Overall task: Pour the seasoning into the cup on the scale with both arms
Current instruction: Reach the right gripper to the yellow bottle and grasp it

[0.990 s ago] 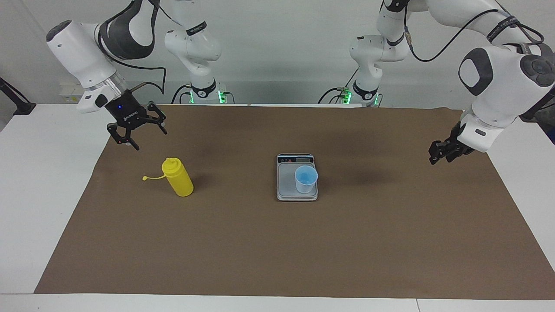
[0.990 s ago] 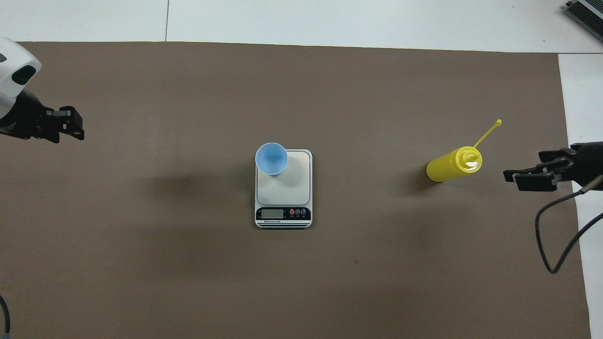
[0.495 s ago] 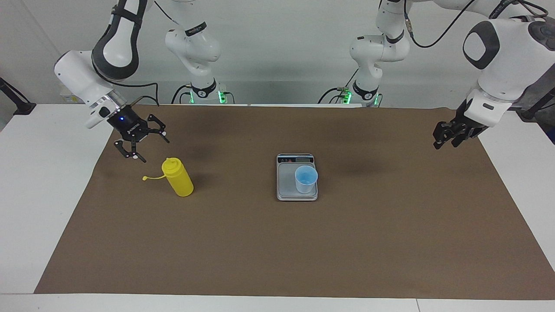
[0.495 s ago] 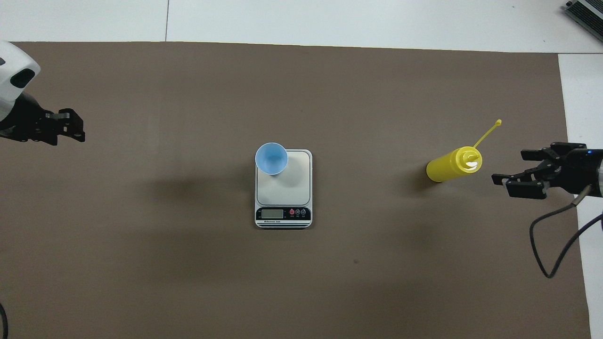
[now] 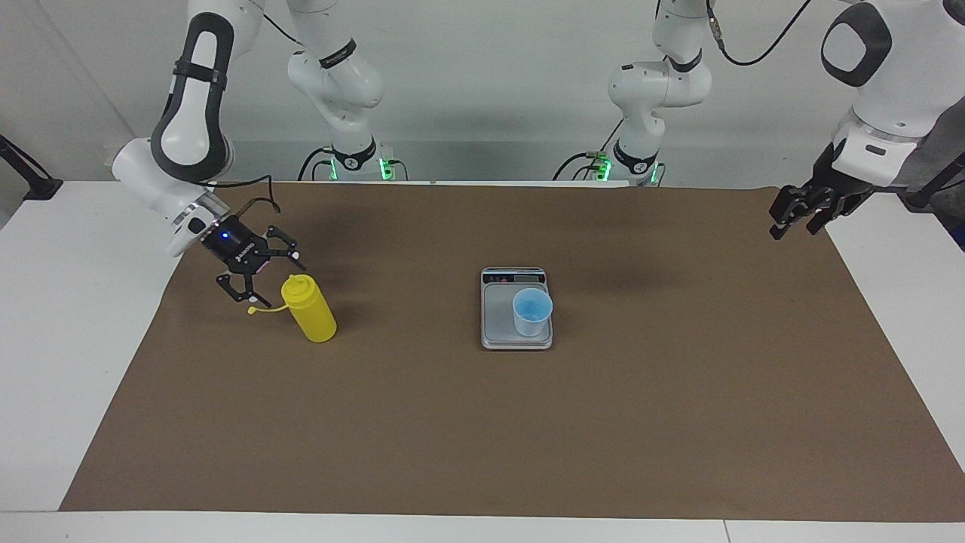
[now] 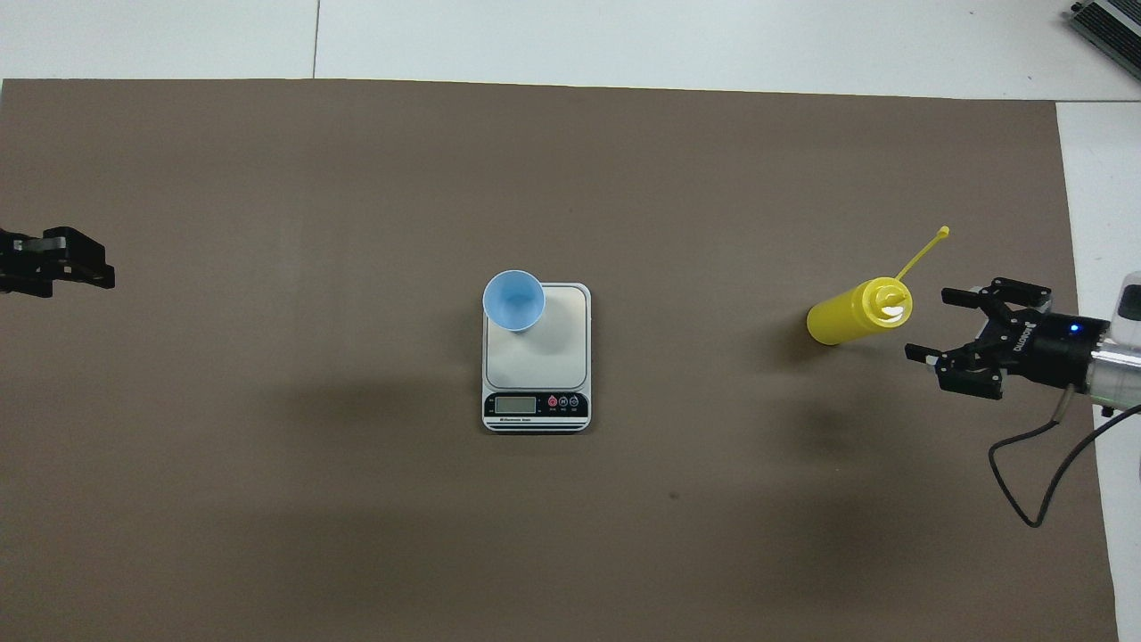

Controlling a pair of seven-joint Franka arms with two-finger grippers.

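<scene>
Brown paper mat (image 5: 482, 422): spread over the white table (image 5: 68, 317); all task items are set on it.
Change, right gripper (image 5: 265, 280): lowered since a second ago from above the mat to just beside the nozzle top of the yellow cylindrical plastic squeeze bottle (image 5: 310, 308); its fingers are seen spread wide, not touching the bottle.
Change, left gripper (image 5: 793, 216): raised and drawn back since a second ago toward the left arm's end of the mat, over its edge.
Unchanged: bottle, cup and scale are found where they were.
Seasoning bottle: upright toward the right arm's end of the table, well apart from the scale; its thin yellow cap strap (image 6: 923, 252) is stretched out toward the right gripper's side.
Small light-blue tapered plastic cup (image 5: 532, 311): placed on the flat grey rectangular digital scale (image 6: 536, 357), at the plate corner farther from the robots and toward the left arm.
Scale display strip (image 6: 536, 404): turned toward the robots.
Left gripper: its fingers are partly open. It is cut off at the overhead view's edge.
Counts: two arms, two grippers, one bottle, one cup, one scale.
</scene>
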